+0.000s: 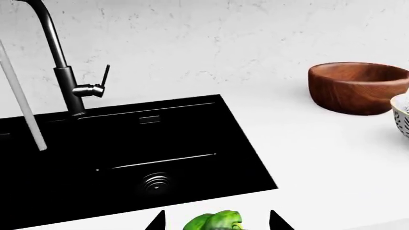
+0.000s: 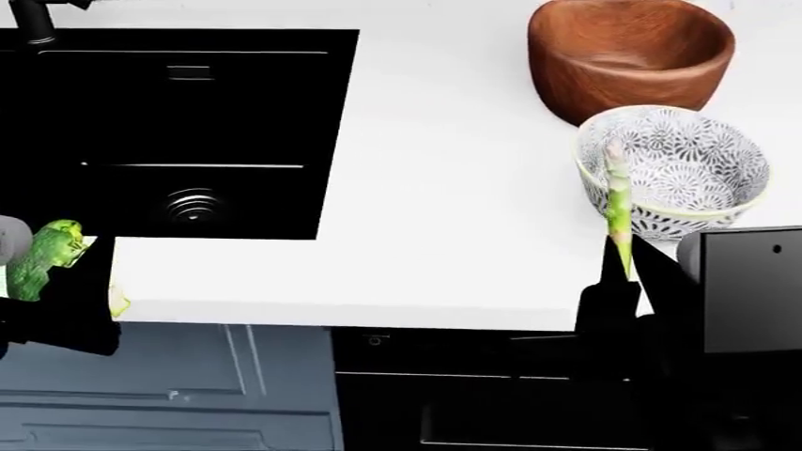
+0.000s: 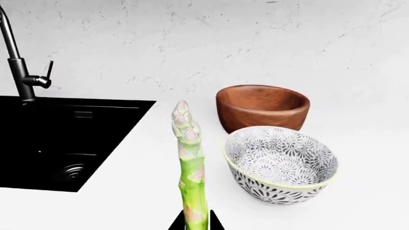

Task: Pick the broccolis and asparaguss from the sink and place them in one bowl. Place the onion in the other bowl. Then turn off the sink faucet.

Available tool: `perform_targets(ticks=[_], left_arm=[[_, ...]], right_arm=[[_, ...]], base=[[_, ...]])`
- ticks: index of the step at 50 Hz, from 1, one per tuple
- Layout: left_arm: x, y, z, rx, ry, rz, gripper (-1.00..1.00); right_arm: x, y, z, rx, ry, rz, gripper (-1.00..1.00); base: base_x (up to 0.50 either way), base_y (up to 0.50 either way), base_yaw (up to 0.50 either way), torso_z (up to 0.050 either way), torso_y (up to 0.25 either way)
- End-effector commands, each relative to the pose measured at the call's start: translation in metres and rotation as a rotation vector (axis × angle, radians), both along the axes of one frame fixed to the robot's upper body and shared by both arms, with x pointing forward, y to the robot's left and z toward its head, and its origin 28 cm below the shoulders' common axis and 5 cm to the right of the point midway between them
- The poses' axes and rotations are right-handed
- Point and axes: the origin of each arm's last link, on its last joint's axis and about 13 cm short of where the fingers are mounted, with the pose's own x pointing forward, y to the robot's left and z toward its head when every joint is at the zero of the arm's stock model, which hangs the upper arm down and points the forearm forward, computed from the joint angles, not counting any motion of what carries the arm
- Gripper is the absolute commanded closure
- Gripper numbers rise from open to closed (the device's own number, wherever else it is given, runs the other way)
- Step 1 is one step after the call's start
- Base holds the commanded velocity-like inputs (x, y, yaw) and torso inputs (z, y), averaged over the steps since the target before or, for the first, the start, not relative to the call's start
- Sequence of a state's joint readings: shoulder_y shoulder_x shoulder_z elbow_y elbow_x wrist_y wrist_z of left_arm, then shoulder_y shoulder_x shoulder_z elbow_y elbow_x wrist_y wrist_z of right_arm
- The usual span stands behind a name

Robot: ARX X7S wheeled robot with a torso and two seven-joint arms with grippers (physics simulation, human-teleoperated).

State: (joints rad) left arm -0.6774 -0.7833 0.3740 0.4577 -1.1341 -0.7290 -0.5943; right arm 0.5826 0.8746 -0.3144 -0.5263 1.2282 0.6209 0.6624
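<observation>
My left gripper (image 1: 216,223) holds a green broccoli (image 1: 214,220), with its two black fingertips showing either side of it. In the head view the broccoli (image 2: 44,256) hangs by the counter's front edge, in front of the black sink (image 2: 188,103). My right gripper (image 3: 190,221) is shut on an asparagus spear (image 3: 188,158) that stands upright. In the head view the spear (image 2: 615,202) reaches the near rim of the patterned bowl (image 2: 683,211). The wooden bowl (image 2: 630,89) stands behind it. Both bowls look empty. No onion shows.
The dark faucet (image 1: 64,72) with its side lever (image 1: 102,79) stands behind the sink. The drain (image 2: 194,202) shows in the sink floor. White counter (image 2: 464,188) lies between sink and bowls.
</observation>
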Motion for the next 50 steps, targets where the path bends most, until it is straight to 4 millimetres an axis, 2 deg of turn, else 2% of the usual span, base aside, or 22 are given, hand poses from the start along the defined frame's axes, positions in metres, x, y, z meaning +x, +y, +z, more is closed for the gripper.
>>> perform_targets(ticks=[1,25,41,50], left_arm=[[0.000,0.000,0.000,-0.014,-0.005,0.003,1.00],[-0.001,-0.001,-0.005,-0.018,0.002,-0.002,1.00],[0.003,-0.003,0.002,0.009,-0.023,-0.017,1.00],[0.008,0.000,0.006,0.013,-0.039,-0.003,1.00]], right_arm=[[-0.003,-0.001,0.002,-0.015,-0.003,-0.012,1.00],[-0.005,-0.002,0.000,-0.009,-0.006,-0.042,1.00],[-0.004,-0.002,0.002,-0.010,-0.010,-0.048,1.00],[-0.003,0.000,0.003,-0.017,-0.013,-0.049,1.00]], base=[[0.00,-0.50,0.00,0.000,0.000],[0.00,-0.50,0.00,0.000,0.000],[0.00,-0.50,0.00,0.000,0.000],[0.00,-0.03,0.00,0.002,0.000]])
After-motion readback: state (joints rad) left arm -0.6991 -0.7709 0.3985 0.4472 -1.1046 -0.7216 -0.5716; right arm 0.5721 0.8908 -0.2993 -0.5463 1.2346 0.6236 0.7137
